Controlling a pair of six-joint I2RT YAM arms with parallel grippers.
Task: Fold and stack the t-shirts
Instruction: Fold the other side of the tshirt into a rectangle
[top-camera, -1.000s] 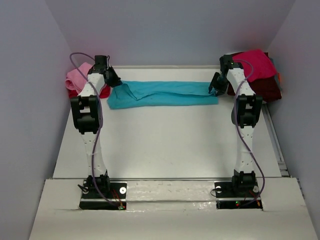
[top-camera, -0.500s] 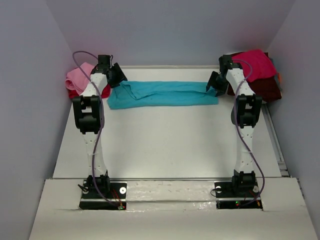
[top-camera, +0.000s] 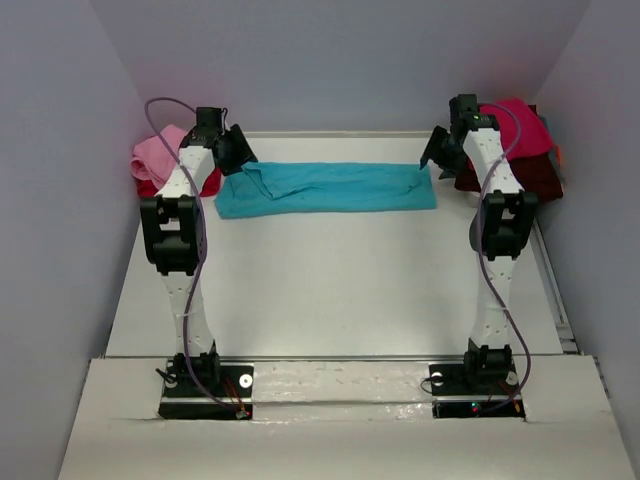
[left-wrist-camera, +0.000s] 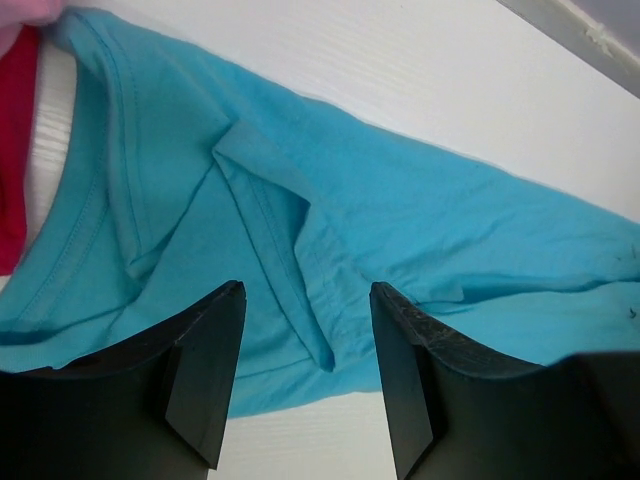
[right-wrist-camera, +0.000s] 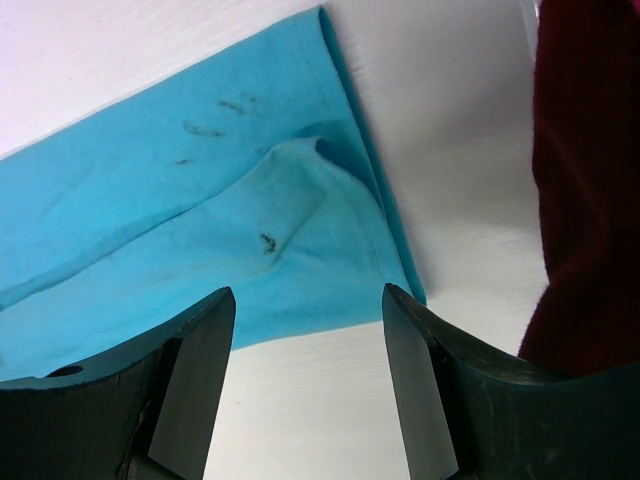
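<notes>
A turquoise t-shirt (top-camera: 325, 187) lies folded into a long flat strip across the far part of the table. My left gripper (top-camera: 238, 150) hovers open above its left end, where collar and sleeve folds (left-wrist-camera: 290, 240) show between the empty fingers. At the strip's right end my right gripper (top-camera: 435, 152) also stands open, above the hem corner (right-wrist-camera: 360, 230), holding nothing. A pink t-shirt (top-camera: 160, 152) sits on a red one (top-camera: 210, 183) at the far left. A crimson t-shirt (top-camera: 515, 125) lies on a dark maroon one (top-camera: 530, 175) at the far right.
White table (top-camera: 330, 280) with a metal rail (top-camera: 552, 290) along its right side. Grey walls close in on the left, the right and the back. The maroon cloth (right-wrist-camera: 590, 180) lies just right of my right gripper; red cloth (left-wrist-camera: 15, 150) is just left of my left gripper.
Both grippers have opened and let go of the turquoise t-shirt's ends, then lifted off it. The right gripper has drawn back toward the far right. The shirt stays flat.
</notes>
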